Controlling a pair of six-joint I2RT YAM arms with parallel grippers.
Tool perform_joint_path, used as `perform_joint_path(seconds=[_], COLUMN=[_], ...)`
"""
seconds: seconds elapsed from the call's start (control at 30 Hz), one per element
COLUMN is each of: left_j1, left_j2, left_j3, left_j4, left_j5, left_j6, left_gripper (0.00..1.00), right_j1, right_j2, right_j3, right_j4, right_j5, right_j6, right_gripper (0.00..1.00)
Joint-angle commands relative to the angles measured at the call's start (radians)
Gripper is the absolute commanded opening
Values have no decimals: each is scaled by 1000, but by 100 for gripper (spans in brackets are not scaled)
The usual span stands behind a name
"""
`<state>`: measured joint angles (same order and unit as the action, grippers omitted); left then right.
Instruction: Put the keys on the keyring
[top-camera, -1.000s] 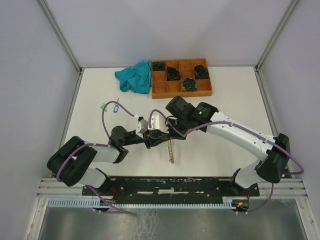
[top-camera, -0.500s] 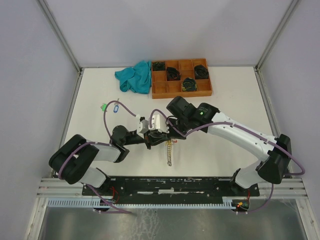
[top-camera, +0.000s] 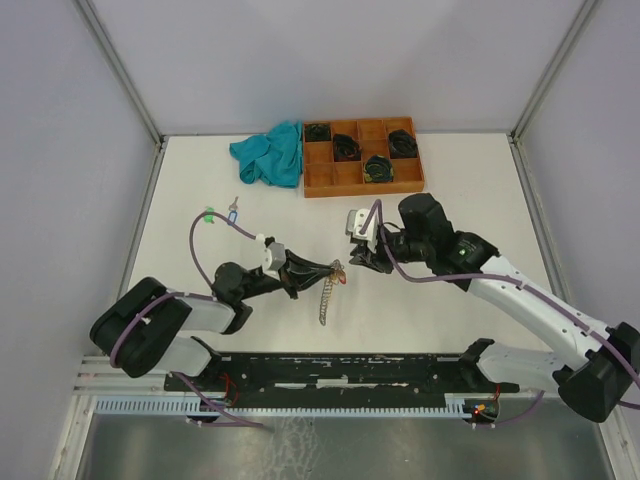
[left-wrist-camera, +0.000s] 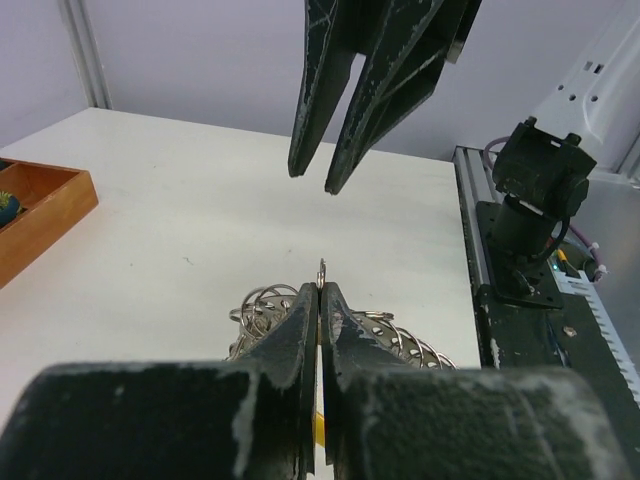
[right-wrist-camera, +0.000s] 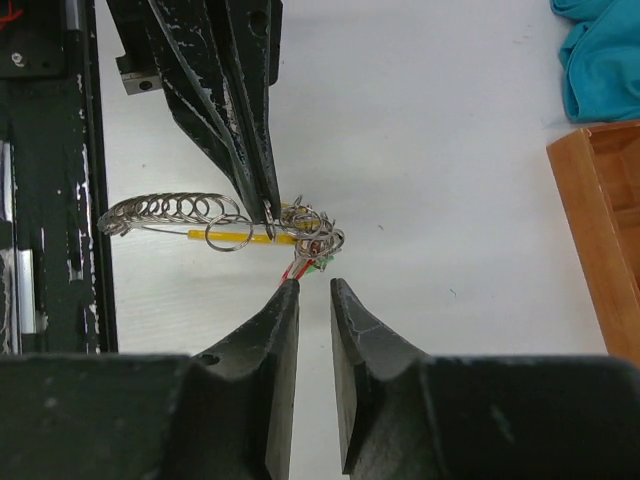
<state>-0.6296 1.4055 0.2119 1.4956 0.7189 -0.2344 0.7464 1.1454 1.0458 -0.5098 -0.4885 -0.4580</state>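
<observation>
Left pincer (left-wrist-camera: 320, 290) clamped tight on keyring (right-wrist-camera: 240, 237); right pincer (right-wrist-camera: 308, 287) slightly parted, holding nothing, just beside.

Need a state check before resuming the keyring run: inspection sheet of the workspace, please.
Surface: white table, no spills seen.
Job's things: keyring pinched by the left arm, small rings strung along it; green-tagged key and blue-tagged key loose at far left.
Clutter: teal cloth beside orange-brown tray holding black coiled bundles.
Grippers: left gripper jaws shut on keyring; right gripper jaws apart, empty, just short of the ring.
Cables: purple cable loops off the left arm near the green-tagged key.
Surroundings: pale walls, metal frame posts; nothing else seen.
</observation>
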Motion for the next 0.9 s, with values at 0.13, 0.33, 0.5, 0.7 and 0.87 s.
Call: perform_joint_path(seconds=[0.13, 0.33, 0.5, 0.7, 0.87], left_j1=[1, 0, -1, -2, -2], left_j2=[-43, -59, -70, -75, -77], left_j3=[-6, 1, 4, 10, 11], left_j4=[232, 232, 233, 233, 233], left_j5=[-78, -71, -66, -47, -42], left_j6=[-86, -94, -95, -100, -100], left_gripper=[3, 3, 3, 3, 3], right_j1=[-51, -54, -56, -61, -63], right_j2=[-48, -18, 2, 15, 39], right_j3=[-192, -220, -222, -229, -227], right_j4=[461, 511, 521, 527, 529], right_j5=[-204, -250, -277, -255, -270], right_j6=[184, 200, 203, 202, 205], right_gripper=[27, 27, 27, 27, 24])
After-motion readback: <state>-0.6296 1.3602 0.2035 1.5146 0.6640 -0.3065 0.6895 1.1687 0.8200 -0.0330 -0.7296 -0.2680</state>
